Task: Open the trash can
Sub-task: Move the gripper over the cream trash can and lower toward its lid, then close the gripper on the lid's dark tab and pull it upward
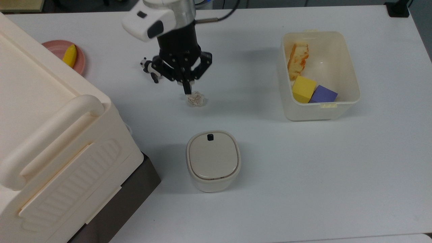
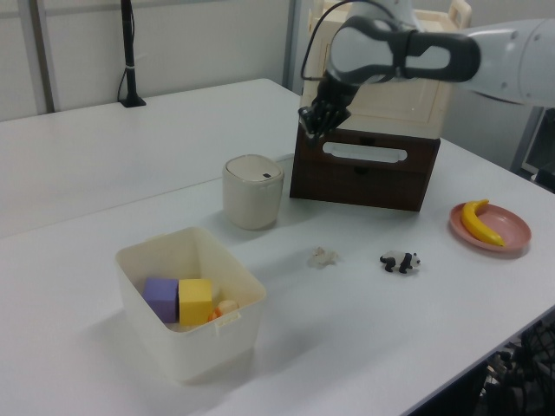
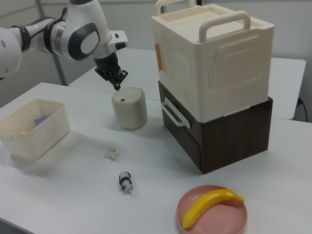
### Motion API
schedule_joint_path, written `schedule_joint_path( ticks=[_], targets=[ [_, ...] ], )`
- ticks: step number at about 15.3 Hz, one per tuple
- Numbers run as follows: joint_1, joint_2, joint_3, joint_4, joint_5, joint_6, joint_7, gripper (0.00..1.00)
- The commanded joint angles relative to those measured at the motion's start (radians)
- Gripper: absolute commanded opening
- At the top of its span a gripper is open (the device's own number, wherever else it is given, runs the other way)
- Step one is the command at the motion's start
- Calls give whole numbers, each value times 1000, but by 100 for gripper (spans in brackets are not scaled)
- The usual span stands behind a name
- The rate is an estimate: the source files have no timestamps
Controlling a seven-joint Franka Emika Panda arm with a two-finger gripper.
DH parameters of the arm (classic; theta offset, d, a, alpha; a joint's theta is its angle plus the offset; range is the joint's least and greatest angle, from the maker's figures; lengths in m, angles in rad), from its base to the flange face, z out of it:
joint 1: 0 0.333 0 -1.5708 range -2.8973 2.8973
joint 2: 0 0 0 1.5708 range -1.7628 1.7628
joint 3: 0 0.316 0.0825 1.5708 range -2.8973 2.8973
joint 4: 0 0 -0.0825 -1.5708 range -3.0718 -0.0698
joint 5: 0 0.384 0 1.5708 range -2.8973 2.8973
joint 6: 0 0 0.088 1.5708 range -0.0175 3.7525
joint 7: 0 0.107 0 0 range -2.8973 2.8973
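1. Top view: the trash can (image 1: 213, 161) stands on the white table (image 1: 303, 168), lid closed; the gripper (image 1: 186, 89), fingers pressed together, is well apart, toward the picture's top.
2. Left view: the gripper (image 2: 308, 132) hangs above and to the trash can's (image 2: 253, 192) right.
3. Right view: the gripper (image 3: 117, 86) hovers seemingly just above the trash can (image 3: 129, 108).

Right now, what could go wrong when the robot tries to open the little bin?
The gripper has to hit a small black button near the lid's edge; it might miss and just press the lid.

The trash can looks light and stands free on the table, so an off-centre push might slide or tip it.

The big cream box stands close beside it, so the arm could bump it.
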Motion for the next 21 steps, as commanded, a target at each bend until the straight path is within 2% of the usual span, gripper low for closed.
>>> schedule_joint_path(
  ticks=[1, 3, 10, 21],
  targets=[
    [23, 110, -3, 130, 21, 15, -26, 0],
    [31, 151, 6, 165, 19, 21, -39, 0],
    [66, 245, 7, 168, 9, 176, -46, 0],
    [66, 256, 7, 159, -14, 176, -47, 0]
  ],
)
